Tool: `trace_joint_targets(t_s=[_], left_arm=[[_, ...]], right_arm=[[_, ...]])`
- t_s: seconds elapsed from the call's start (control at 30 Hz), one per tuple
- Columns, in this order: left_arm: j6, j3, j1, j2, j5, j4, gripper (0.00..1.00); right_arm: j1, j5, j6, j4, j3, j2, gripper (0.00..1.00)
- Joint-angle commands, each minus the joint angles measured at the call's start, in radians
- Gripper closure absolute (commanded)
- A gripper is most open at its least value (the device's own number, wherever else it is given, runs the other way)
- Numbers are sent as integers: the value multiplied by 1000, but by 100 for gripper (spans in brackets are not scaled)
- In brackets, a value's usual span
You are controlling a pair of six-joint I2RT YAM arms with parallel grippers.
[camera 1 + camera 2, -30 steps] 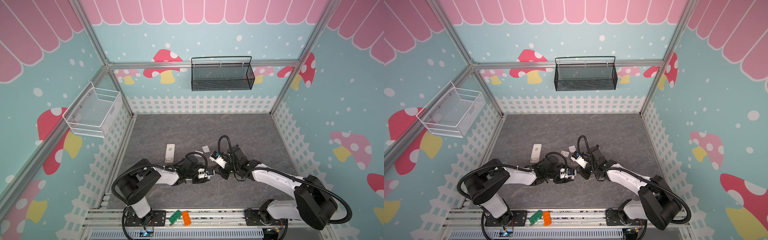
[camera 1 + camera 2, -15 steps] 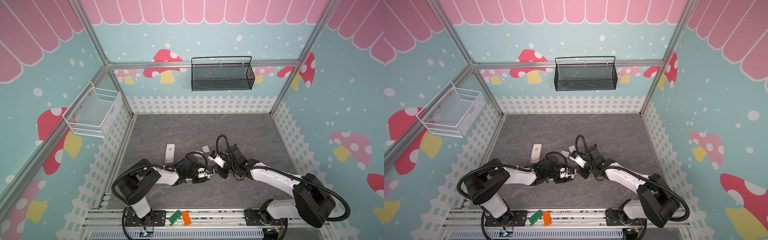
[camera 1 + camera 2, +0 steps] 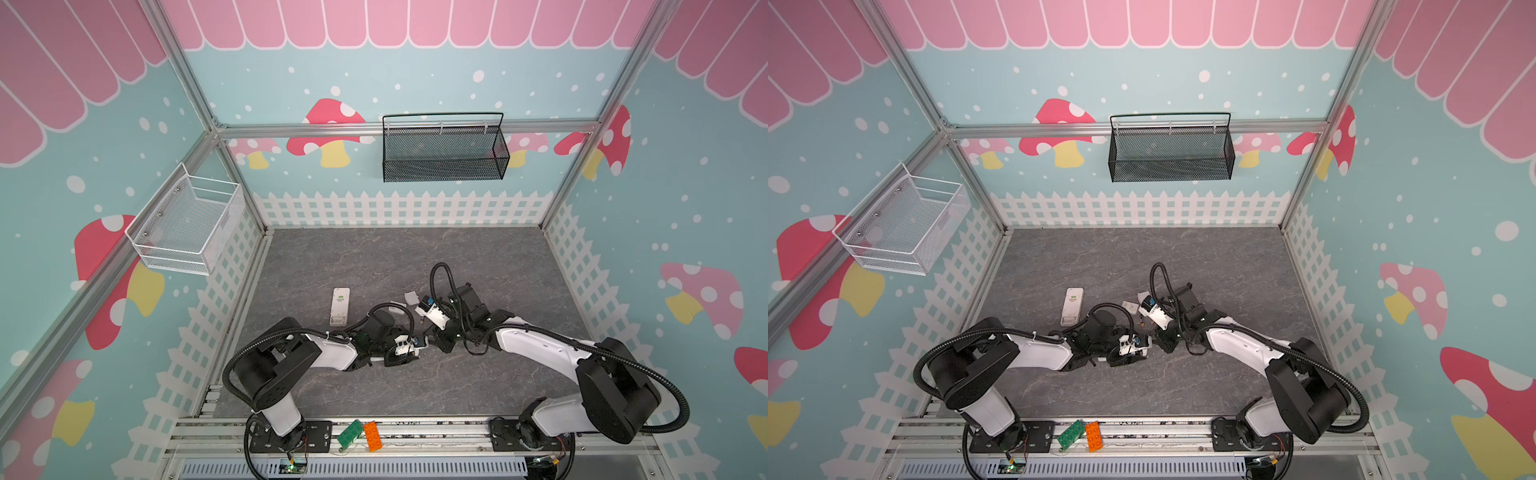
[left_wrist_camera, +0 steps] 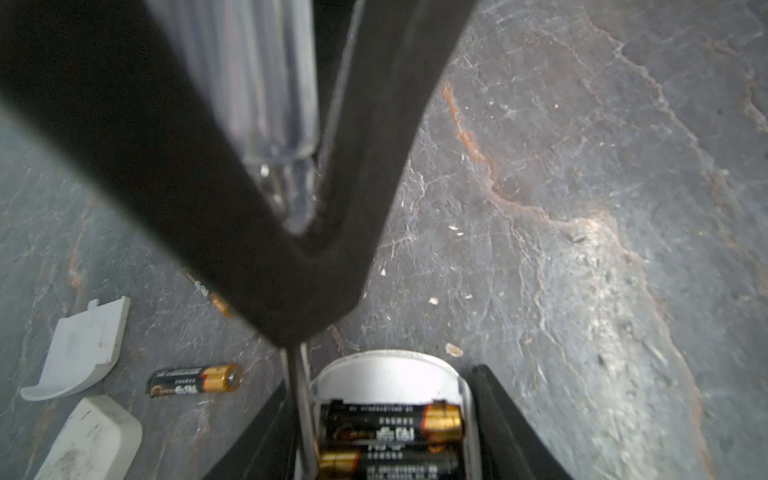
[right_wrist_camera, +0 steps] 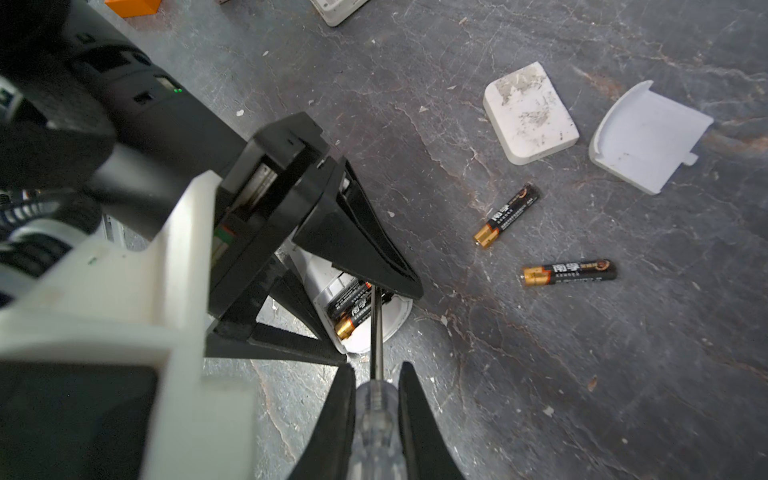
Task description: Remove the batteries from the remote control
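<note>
My left gripper (image 4: 382, 376) is shut on the white remote control (image 4: 388, 374), whose compartment lies open. Two black and gold batteries (image 4: 390, 424) sit side by side inside it. My right gripper (image 5: 376, 368) is shut on a clear-handled screwdriver (image 5: 376, 415). The screwdriver's thin shaft (image 5: 376, 328) reaches into the compartment beside the batteries (image 5: 353, 311). Two more batteries (image 5: 507, 216) (image 5: 569, 272) lie loose on the grey floor. In both top views the grippers (image 3: 417, 351) (image 3: 1163, 338) meet near the front middle, and the held remote is mostly hidden.
Two white battery covers (image 5: 530, 112) (image 5: 648, 137) lie beyond the loose batteries. A second white remote (image 3: 340, 306) lies to the left. Green (image 3: 351, 432) and orange (image 3: 372, 436) bricks sit on the front rail. A black basket (image 3: 444, 149) and a white basket (image 3: 187, 226) hang on the walls.
The right arm's wrist has crept slightly left and toward the back. The left arm has stayed put, and both grips are unchanged.
</note>
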Motion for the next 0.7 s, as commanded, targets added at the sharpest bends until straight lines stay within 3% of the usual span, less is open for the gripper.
trace_joint_targets(t_s=[0.0, 0.4, 0.67], left_arm=[[80, -38, -21, 30, -4, -85, 53], [80, -39, -23, 30, -8, -84, 53], [77, -37, -24, 31, -10, -83, 52]], right_arm=[[4, -70, 2, -72, 0, 34, 100], [-33, -122, -24, -120, 22, -8, 100], [-42, 34, -79, -106, 18, -72, 100]])
